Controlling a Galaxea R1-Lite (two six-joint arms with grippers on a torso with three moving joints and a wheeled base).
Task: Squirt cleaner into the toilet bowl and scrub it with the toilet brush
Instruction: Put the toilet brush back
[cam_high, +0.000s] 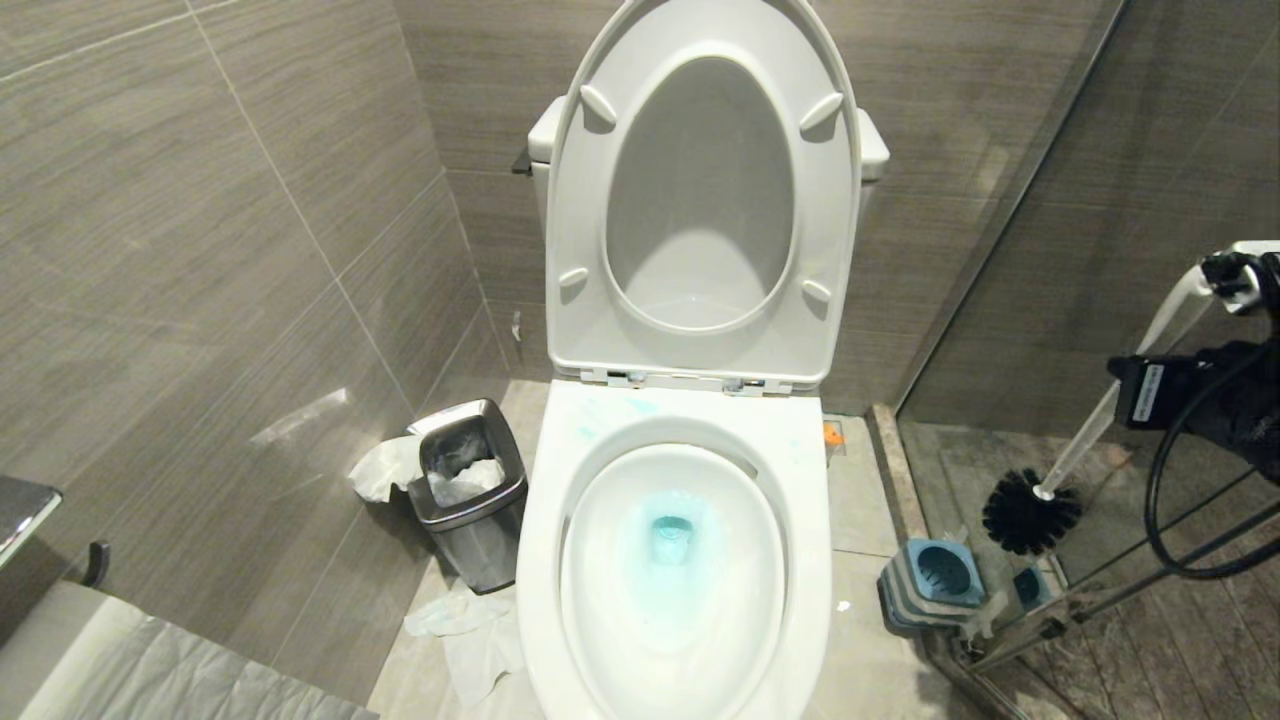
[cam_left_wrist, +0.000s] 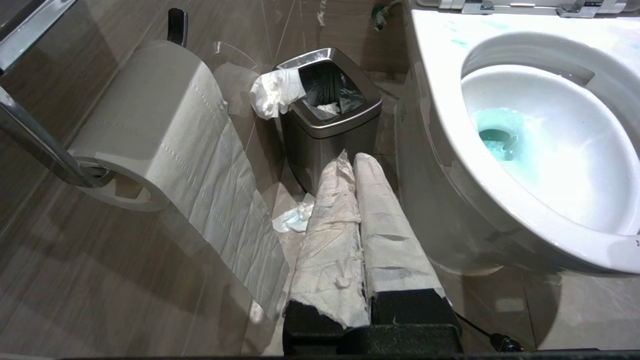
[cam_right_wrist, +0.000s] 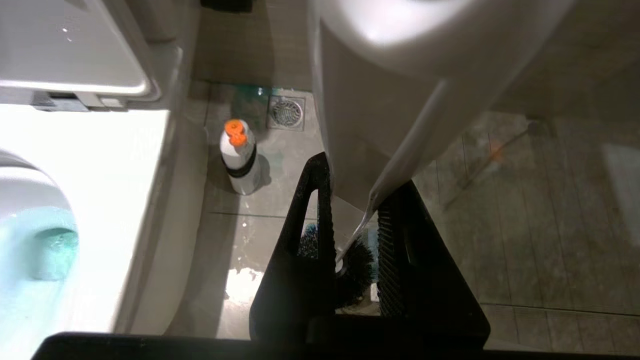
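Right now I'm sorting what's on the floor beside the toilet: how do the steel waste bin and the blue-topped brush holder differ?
The small square steel waste bin stands left of the white ceramic toilet bowl; the blue-topped grey brush holder stands to its right. The bin is taller, shiny metal, stuffed with white tissue; the holder is low, matt, its round well empty. Both are squarish and sit on the floor.

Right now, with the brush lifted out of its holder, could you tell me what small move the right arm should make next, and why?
Probably lower the right gripper, shut on the toilet brush, straight down toward its holder. The bristle head hangs above the blue-topped holder, beside the bowl, and turquoise cleaner already tints the water, so putting the brush back seems due.
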